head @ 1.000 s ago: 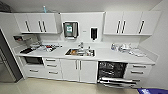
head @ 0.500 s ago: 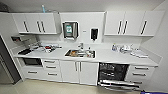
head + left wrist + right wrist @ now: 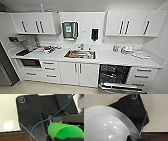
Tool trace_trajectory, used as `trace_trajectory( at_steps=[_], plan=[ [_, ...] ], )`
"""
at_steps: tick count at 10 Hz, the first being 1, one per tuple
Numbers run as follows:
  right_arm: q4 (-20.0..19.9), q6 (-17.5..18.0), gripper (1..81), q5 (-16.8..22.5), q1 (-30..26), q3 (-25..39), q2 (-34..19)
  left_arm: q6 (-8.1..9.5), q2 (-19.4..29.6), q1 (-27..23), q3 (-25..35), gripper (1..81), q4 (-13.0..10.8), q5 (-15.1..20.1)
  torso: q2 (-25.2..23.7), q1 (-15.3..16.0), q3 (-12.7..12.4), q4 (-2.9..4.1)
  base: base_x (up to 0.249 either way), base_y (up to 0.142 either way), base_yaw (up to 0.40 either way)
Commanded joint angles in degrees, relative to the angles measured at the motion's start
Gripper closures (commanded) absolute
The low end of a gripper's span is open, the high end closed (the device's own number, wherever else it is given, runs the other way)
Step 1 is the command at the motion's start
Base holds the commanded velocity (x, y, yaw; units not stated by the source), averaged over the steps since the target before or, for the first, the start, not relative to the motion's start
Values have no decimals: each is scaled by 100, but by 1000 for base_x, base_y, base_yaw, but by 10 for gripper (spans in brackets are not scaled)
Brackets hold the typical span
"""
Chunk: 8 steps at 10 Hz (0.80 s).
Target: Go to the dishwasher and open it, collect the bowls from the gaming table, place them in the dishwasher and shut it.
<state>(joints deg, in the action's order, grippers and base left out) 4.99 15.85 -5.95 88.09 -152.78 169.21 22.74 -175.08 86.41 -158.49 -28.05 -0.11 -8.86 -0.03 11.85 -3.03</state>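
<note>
Below the counter [image 3: 105, 58], dishwasher [image 3: 113, 75] open as before, nearer, hand grips unclear.

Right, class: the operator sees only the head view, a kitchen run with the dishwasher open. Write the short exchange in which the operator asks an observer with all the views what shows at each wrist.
Operator: I see the dishwasher with its door down. What shows at the left wrist?
Observer: A bright green bowl, close up in the left wrist view.
Operator: And at the right wrist?
Observer: A glossy white bowl, large in the right wrist view, with pale floor beyond it.
</note>
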Motion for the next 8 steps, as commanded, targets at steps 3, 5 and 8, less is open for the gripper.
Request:
trace_trajectory(
  at_steps=[3, 5, 8],
  plan=[
    [64, -3, 811, 243, -208, -5, 2, 3, -10, -251, 2, 811, -16, 266, -2, 3, 0, 0, 114, 0, 0],
    [64, -3, 811, 243, -199, -5, 19, 3, -10, -251, 11, 811, -25, 257, -2, 3, 0, 0, 113, -32, 0],
    [55, -3, 811, 235, -190, -5, 19, 3, -10, -251, 11, 811, -43, 266, 0, 3, 0, 0, 111, -77, 0]
  ],
)
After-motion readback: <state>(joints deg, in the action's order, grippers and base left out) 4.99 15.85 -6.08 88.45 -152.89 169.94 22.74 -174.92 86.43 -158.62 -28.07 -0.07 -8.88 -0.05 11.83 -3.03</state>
